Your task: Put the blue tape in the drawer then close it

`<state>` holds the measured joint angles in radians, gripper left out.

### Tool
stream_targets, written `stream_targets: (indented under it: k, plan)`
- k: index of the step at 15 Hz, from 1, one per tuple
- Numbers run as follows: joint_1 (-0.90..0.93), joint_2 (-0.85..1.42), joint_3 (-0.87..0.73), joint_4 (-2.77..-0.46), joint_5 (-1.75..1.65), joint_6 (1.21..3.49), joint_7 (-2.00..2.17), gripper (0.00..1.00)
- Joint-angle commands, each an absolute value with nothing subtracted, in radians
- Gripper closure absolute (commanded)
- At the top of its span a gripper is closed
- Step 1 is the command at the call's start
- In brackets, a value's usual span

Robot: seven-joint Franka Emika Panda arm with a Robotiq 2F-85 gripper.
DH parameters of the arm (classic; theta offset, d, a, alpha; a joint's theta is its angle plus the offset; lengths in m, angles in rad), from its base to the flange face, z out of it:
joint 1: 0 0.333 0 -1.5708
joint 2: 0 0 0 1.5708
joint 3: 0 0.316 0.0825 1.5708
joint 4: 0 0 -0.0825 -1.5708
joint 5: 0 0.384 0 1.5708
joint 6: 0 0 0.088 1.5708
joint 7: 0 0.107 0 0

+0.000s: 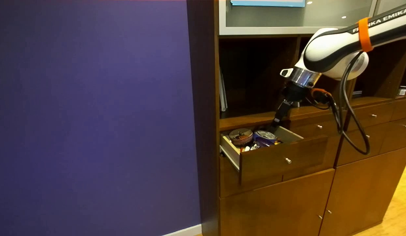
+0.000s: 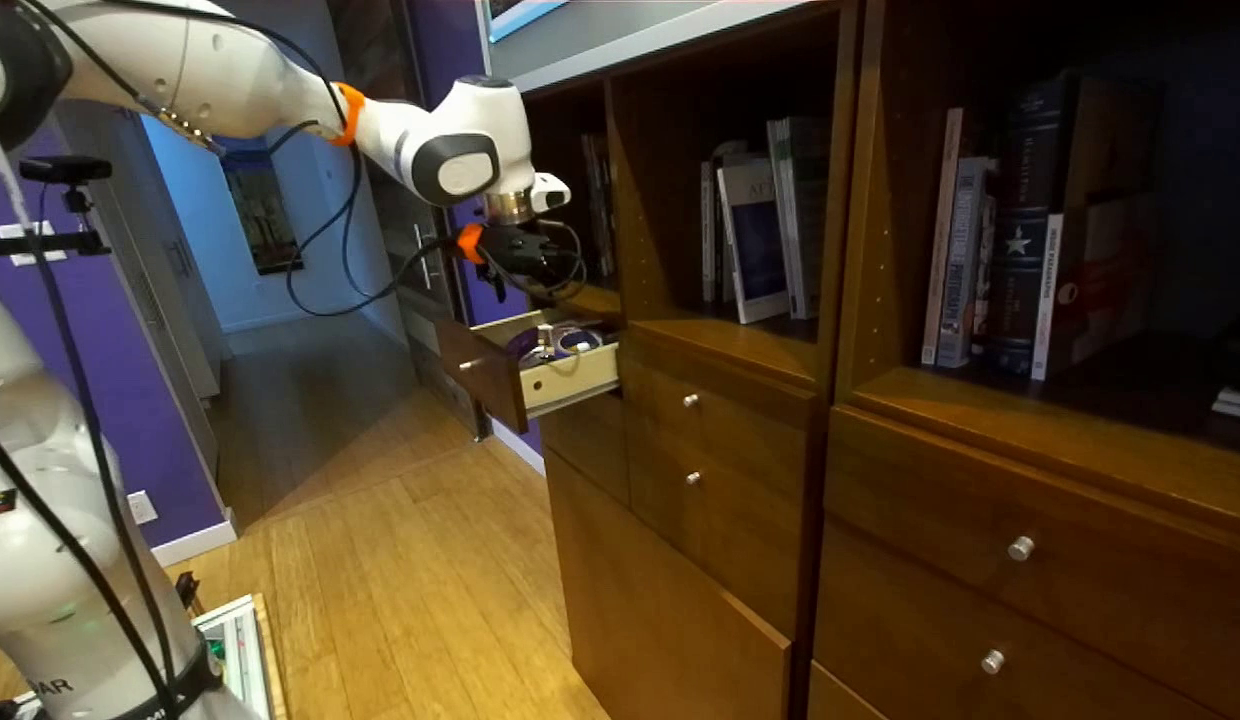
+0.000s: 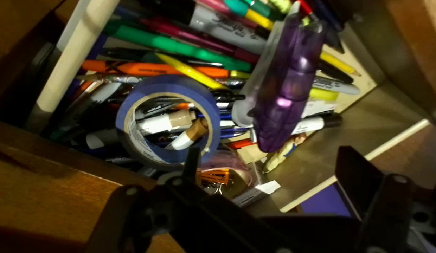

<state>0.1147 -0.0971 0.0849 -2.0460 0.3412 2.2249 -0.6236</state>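
The blue tape (image 3: 172,83) is a ring lying on pens and markers inside the drawer in the wrist view. It also shows in both exterior views (image 1: 274,135) (image 2: 580,343). The brown wooden drawer (image 1: 265,165) is pulled out, with one pale knob visible on its front; it also shows from the side (image 2: 570,380). My gripper (image 3: 270,158) is open with nothing between its fingers. In an exterior view the gripper (image 1: 275,124) points down at the drawer's back, beside the tape. One finger overlaps the tape's edge in the wrist view; I cannot tell whether they touch.
A purple translucent object (image 3: 288,84) lies beside the tape. A round container (image 1: 241,137) with clips and a staples box (image 3: 255,195) are also in the drawer. The shelf edge (image 1: 252,122) runs above and behind the drawer, close to the gripper. Closed drawers (image 2: 720,430) adjoin it.
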Motion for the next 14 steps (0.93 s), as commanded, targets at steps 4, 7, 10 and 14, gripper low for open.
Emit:
stream_targets:
  k: [4,7,10,14]
  plan:
    - [0.113,-0.314,0.089,-2.183,0.248,2.08,-0.359,0.0]
    - [0.099,-0.39,0.104,-2.252,0.139,2.05,-0.168,0.0]
    - [0.102,-0.435,0.102,-2.287,0.131,1.965,-0.024,0.0]
    - [0.109,-0.45,0.093,-2.305,0.174,1.879,0.05,0.0]
